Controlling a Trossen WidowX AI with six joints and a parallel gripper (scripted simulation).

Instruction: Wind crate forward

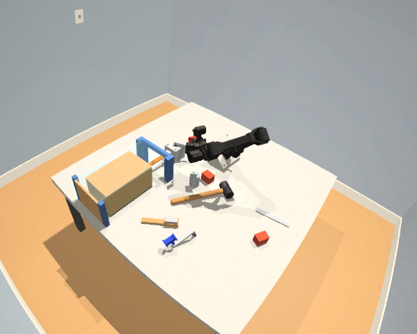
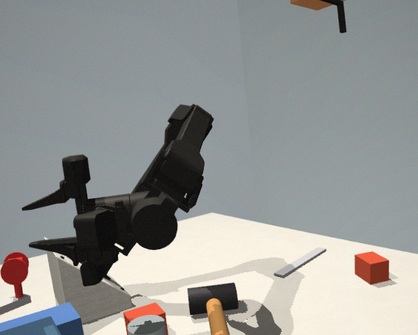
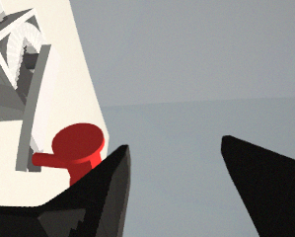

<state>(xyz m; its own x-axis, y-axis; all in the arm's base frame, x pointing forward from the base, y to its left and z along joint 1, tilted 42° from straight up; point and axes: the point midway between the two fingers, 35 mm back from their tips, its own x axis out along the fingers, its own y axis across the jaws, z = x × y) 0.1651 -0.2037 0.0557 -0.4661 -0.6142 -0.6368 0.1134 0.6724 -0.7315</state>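
Observation:
The tan crate [image 1: 118, 179] sits flat in the clear-panelled cubby, a little behind the blue frame [image 1: 168, 168] [image 2: 39, 319] at the mouth. An orange strap [image 1: 156, 160] runs from the crate to the grey winch [image 1: 174, 149] [image 3: 12, 59]. The winch handle stands in the winch top: a grey crank bar [image 3: 32, 113] [image 2: 7, 306] with a red knob [image 1: 190, 138] [image 2: 15, 266] [image 3: 78, 148]. My gripper [image 1: 189, 147] [image 2: 26, 227] [image 3: 176, 147] is open and empty, and points sideways. The knob lies just outside one finger, not between the two.
A hammer [image 1: 201, 195] [image 2: 211, 297], a grey cylinder [image 1: 194, 178] [image 2: 146, 324] and a red cube [image 1: 207, 176] [image 2: 144, 313] lie near the winch. A metal strip [image 1: 272, 217] [image 2: 299, 262], another red cube [image 1: 260, 238] [image 2: 371, 266], a wooden brush [image 1: 159, 221] and a blue tool [image 1: 170, 240] lie further out.

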